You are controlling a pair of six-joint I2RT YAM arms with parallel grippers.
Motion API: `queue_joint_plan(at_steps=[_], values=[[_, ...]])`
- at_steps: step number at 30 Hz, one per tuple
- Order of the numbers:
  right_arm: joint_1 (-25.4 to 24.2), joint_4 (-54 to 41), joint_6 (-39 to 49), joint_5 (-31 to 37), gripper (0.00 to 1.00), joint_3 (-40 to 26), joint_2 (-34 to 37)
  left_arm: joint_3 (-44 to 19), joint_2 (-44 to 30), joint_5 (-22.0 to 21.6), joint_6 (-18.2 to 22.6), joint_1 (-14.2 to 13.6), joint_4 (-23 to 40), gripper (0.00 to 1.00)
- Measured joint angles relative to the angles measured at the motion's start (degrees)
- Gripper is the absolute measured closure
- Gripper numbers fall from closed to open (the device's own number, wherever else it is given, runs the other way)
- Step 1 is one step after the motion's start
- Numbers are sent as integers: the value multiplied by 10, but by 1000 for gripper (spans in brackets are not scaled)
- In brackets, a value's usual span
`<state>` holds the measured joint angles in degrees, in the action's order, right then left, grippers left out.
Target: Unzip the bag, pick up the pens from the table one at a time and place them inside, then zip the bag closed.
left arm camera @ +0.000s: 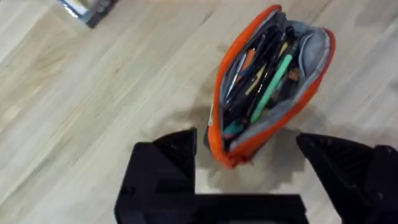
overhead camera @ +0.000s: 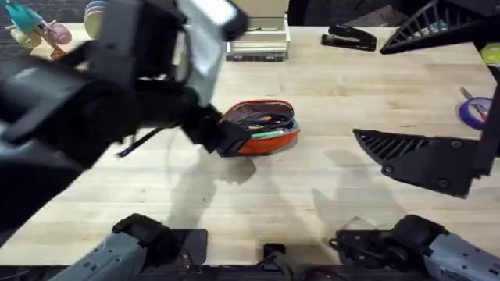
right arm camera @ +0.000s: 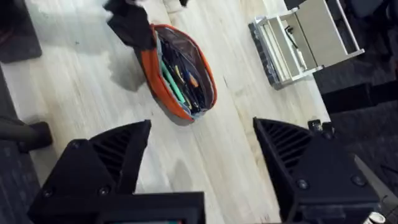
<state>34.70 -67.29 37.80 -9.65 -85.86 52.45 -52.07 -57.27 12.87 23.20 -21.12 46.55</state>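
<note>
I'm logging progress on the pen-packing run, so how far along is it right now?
Done: the bag is unzipped, and a green pen lies inside among others. In hand: the open left gripper straddles the bag's end; the right gripper hangs open, apart. Left: zipping the bag closed.

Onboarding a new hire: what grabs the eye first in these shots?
The orange pencil pouch at mid-table, unzipped and gaping, with a bright green pen among others inside. Next, the left gripper, fingers open, straddling the pouch's near end. The right gripper hangs open, off to the right of the pouch.
</note>
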Motion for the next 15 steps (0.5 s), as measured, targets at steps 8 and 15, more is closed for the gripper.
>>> queue_joint_plan(at_steps=[8,15], values=[[0,0,0,0,5,0,0,0,42,35,34,94,21,9],[0,0,0,0,5,0,0,0,32,39,39,115,20,8]])
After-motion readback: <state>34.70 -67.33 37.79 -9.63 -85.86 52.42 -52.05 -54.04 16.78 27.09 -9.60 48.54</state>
